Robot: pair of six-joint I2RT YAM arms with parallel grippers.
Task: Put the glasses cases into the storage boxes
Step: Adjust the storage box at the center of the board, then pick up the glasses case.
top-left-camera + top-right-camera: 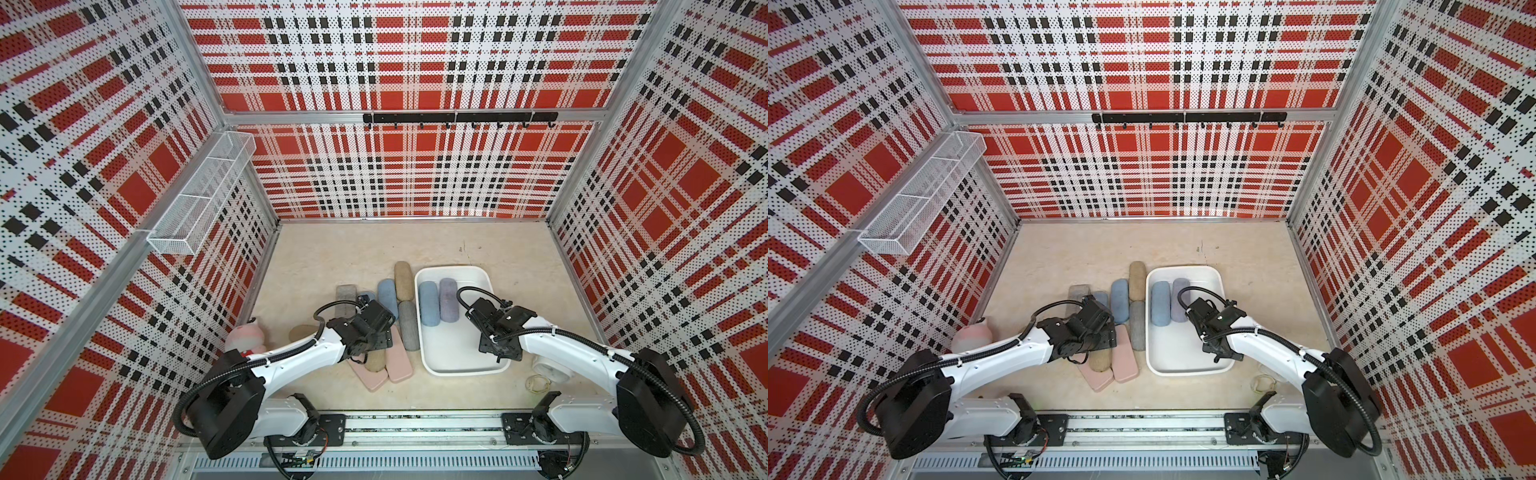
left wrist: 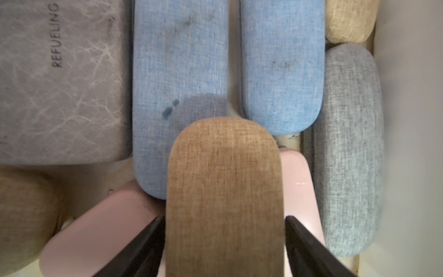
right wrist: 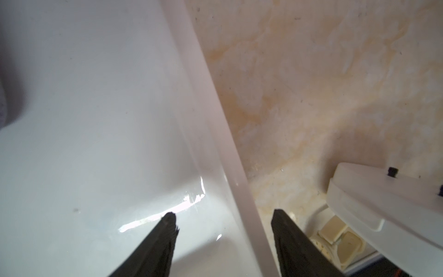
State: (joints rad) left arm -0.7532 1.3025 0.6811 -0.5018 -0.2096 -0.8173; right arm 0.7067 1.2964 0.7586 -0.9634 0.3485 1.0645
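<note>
A blue case (image 1: 429,303) and a lavender case (image 1: 449,299) are lying in the white tray (image 1: 453,351), about nine are lying outside, the left gripper (image 2: 224,219) is flanking a tan case (image 2: 225,187), and the right gripper (image 3: 223,213) is straddling the tray's rim, jaws apart.

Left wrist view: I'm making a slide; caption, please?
Left gripper straddles a rounded tan fabric glasses case lying atop flat pink cases.

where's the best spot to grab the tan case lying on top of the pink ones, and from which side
Grip the tan case across its narrow width, one finger on each long straight side, coming down from above. It lies on top of the flat pink cases, so its long sides stand raised and free, and its rounded ends would likely slip. The left gripper flanks it that way in the left wrist view.
</note>
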